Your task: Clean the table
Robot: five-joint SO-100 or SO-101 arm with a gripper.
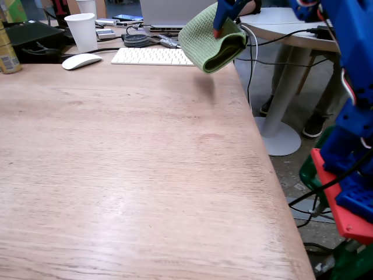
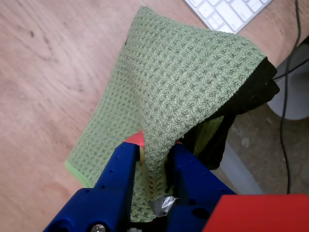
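Blue claw [image 2: 153, 147] pinched tight on a fold of green waffle-weave cloth [image 2: 183, 82], seen close in the wrist view. Cloth bunched and draped forward from the two blue fingers [image 2: 118, 166], dark underside showing at its right. In the fixed view, same claw [image 1: 224, 26] holding the cloth [image 1: 211, 42] up in the air near the far right corner of the counter [image 1: 134, 169], clear of the wood, faint shadow beneath. Counter wide, light-brown wood grain, bare across the whole near stretch. At the far edge: white keyboard [image 1: 151, 56] just left of the cloth, white mouse [image 1: 81, 60], white paper cup [image 1: 82, 31], a tangle of cables and small devices behind. White round side table [image 1: 291, 35] on a grey pedestal off to the right, beyond the counter edge.

Step in hand, judged from the lifted cloth: carrying the cloth into place, wiping not yet begun. Next move likely calls for lowering until the cloth presses flat on the wood, then sweeping across the bare area while keeping well apart from the keyboard and cables.
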